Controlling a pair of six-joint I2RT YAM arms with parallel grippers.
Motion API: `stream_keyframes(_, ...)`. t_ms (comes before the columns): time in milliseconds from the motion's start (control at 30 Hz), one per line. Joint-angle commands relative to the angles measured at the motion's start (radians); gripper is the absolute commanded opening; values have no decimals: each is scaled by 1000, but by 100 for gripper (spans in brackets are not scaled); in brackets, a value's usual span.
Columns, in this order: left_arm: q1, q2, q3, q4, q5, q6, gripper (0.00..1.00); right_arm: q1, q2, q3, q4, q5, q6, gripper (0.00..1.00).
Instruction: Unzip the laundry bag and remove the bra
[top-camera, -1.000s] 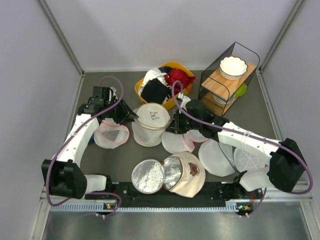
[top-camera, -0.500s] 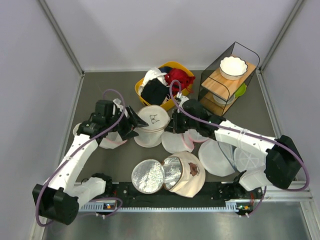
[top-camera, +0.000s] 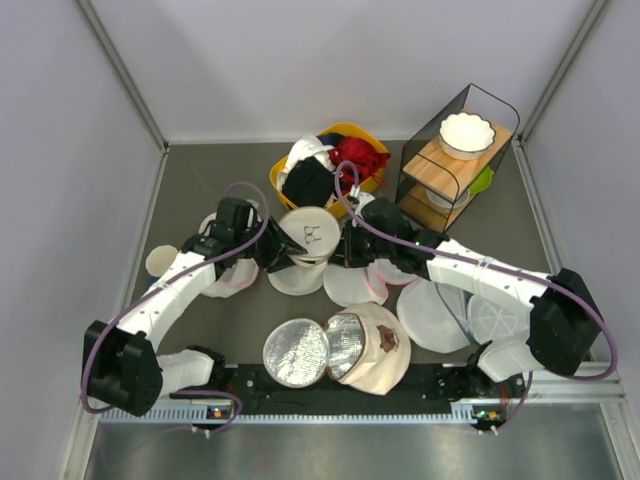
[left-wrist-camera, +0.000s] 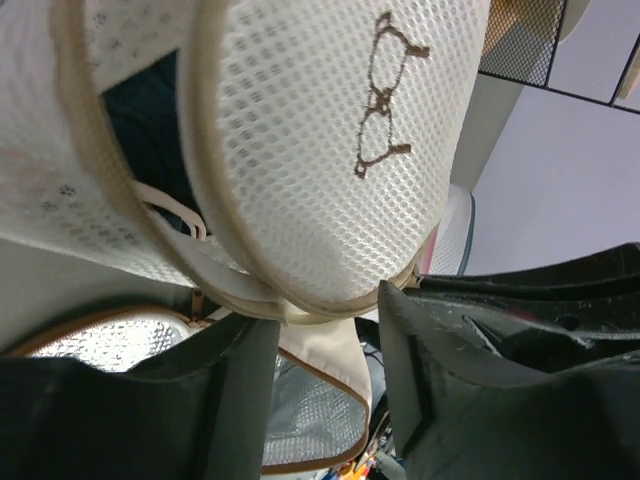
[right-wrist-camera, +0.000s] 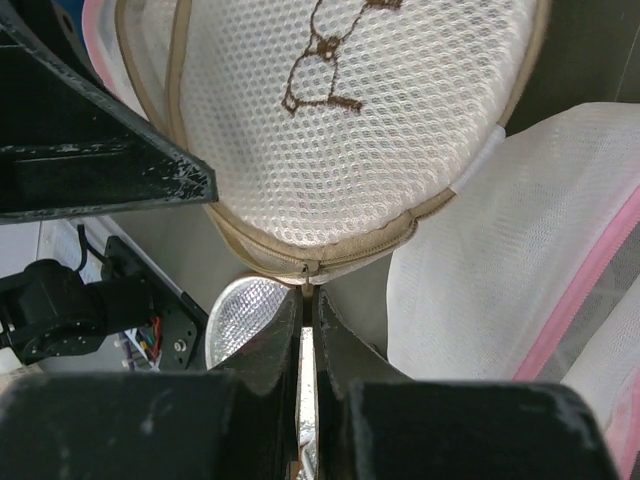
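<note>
Right gripper (right-wrist-camera: 306, 300) pinches shut on the laundry bag's (right-wrist-camera: 370, 130) zip seam; left gripper (left-wrist-camera: 322, 328), fingers spread, straddles the opposite rim.

The laundry bag (left-wrist-camera: 320, 150) is cream open-weave mesh cloth, matt and bumpy, edged in smooth beige tape, with its mark stitched in dark thread. The left gripper (left-wrist-camera: 325, 340) and right gripper (right-wrist-camera: 307, 295) have matt black plastic fingers, finely grained and scuffed pale at the edges. A white mesh bag (right-wrist-camera: 500, 250) has a finer weave and satiny pink trim. Toward the near edge, a round disc (top-camera: 297, 352) shines silvery. The worktop (top-camera: 190, 175) is matt dark grey. At the far edge are a glossy yellow plastic basket (top-camera: 276, 182) and a black wire-mesh metal rack (top-camera: 430, 135) with pale wooden shelves and a glossy white bowl (top-camera: 467, 133).
</note>
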Motion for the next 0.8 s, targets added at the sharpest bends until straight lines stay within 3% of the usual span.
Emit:
stream_keyframes(0, -5, 24, 25, 90, 6, 0, 37, 13, -44, 12, 9, 24, -19, 0)
stream_keyframes(33, -4, 27, 35, 92, 9, 6, 4, 13, -51, 6, 10, 27, -22, 0)
stream_keyframes(67, 1, 22, 42, 70, 9, 15, 0, 13, -61, 0, 7, 35, -27, 0)
stream_keyframes(433, 172, -108, 108, -77, -25, 172, 0, 0, -133, -97, -18, 107, -51, 0)
stream_keyframes(700, 172, -87, 84, -62, 83, 202, 0, 0, -109, -55, -10, 92, -56, 0)
stream_keyframes(767, 166, -100, 50, -36, 96, 207, 0, 0, -121, -49, -11, 110, -57, 41)
